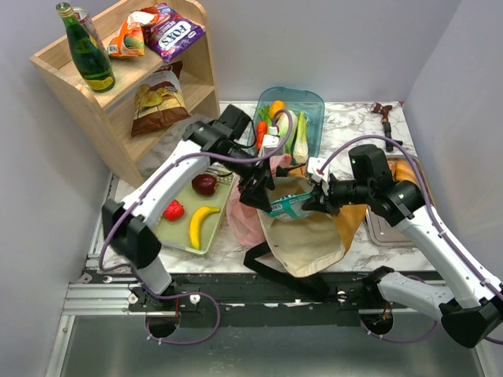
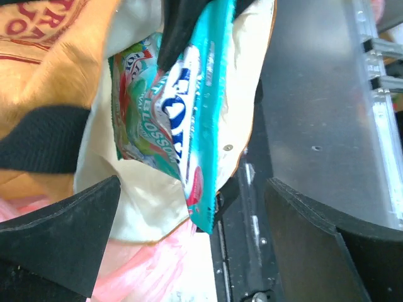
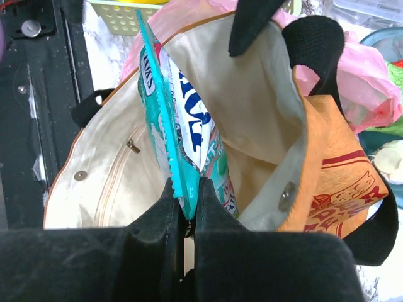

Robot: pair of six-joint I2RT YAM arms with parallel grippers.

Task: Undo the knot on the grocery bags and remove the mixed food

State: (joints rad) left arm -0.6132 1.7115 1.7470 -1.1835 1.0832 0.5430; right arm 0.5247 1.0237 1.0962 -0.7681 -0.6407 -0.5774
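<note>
Teal snack packet (image 3: 189, 113), white panel, blue lettering, red-green print, at black right tool (image 3: 187, 189). Tote (image 3: 327, 170) ahead of tool: mustard-orange outside, red print, cream lining, black straps (image 3: 315, 44). Thin pink bag (image 3: 371, 82) beyond tool. Desk (image 1: 346, 118) white-grey marbled.

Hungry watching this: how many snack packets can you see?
4. Orange packet and purple packet atop the shelf, chip bag on its lower level, teal packet in the right jaws at the tote mouth. More may hide inside.
</note>
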